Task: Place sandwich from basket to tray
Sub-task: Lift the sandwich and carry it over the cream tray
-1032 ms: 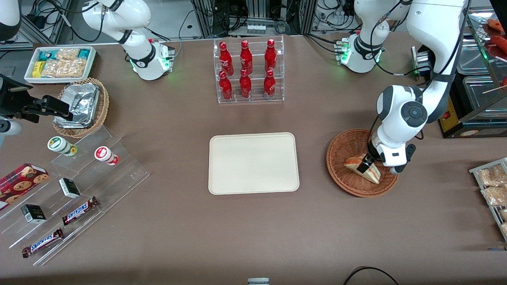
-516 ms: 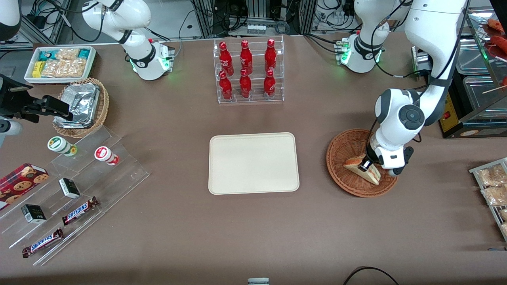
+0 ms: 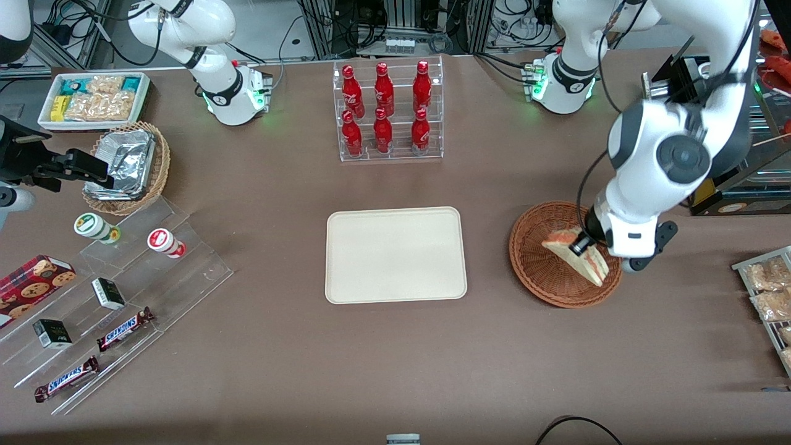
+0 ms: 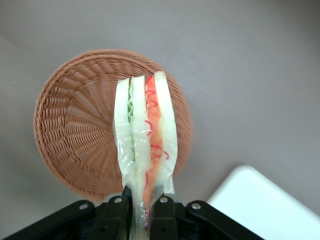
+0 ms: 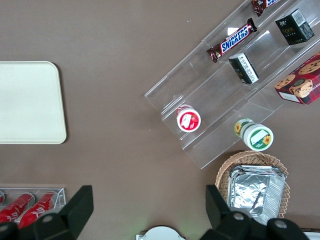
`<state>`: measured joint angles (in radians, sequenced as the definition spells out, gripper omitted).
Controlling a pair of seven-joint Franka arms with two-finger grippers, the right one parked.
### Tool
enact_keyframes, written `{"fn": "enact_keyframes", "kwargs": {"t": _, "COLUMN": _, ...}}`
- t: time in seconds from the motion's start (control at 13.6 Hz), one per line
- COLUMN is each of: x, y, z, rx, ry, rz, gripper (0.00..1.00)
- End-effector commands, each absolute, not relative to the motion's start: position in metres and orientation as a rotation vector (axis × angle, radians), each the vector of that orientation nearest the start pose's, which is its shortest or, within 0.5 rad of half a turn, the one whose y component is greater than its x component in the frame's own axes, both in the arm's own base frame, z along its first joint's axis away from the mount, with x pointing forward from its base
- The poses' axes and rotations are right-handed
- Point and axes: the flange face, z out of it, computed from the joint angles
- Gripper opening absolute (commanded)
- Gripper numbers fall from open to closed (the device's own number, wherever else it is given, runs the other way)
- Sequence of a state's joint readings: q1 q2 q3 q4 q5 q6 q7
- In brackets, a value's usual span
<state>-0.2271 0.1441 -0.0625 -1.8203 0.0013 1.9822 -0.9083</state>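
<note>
The sandwich [image 3: 575, 254] [image 4: 145, 145], a clear-wrapped wedge of white bread with red and green layers, hangs in the air above the reddish-brown wicker basket [image 3: 536, 259] [image 4: 75, 130]. My left gripper [image 3: 581, 246] [image 4: 144, 206] is shut on the sandwich's wrapped end, a black finger on each side. The basket below holds nothing else that I can see. The cream-white tray [image 3: 395, 254] [image 4: 270, 205] [image 5: 27, 102] lies flat in the middle of the table, beside the basket toward the parked arm's end, with nothing on it.
A clear rack of red bottles [image 3: 388, 111] stands farther from the front camera than the tray. Toward the parked arm's end are a tan foil-lined basket [image 3: 126, 164], a white snack bin [image 3: 93, 99] and clear steps with candy bars [image 3: 123, 327]. Snack packets [image 3: 766, 290] lie at the working arm's end.
The left gripper has risen, lifting the sandwich clear of the basket floor; a second ago the sandwich still lay in the basket with the gripper around it.
</note>
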Motion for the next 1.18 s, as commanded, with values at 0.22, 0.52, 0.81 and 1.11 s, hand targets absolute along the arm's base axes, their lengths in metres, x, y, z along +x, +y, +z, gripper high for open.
{"fn": "enact_keyframes", "kwargs": {"t": 0.22, "x": 0.560, "y": -0.329, "z": 0.461, "rx": -3.151, "ry": -0.461, "rz": 0.057, "gripper": 0.00}}
{"fn": "enact_keyframes", "kwargs": {"t": 0.52, "x": 0.544, "y": -0.433, "z": 0.412, "rx": -3.220, "ry": -0.280, "rz": 0.041, "gripper": 0.00}}
{"fn": "enact_keyframes", "kwargs": {"t": 0.81, "x": 0.523, "y": -0.505, "z": 0.339, "rx": -3.215, "ry": -0.080, "rz": 0.013, "gripper": 0.00}}
{"fn": "enact_keyframes", "kwargs": {"t": 1.11, "x": 0.498, "y": -0.534, "z": 0.284, "rx": -3.160, "ry": 0.118, "rz": -0.016, "gripper": 0.00}}
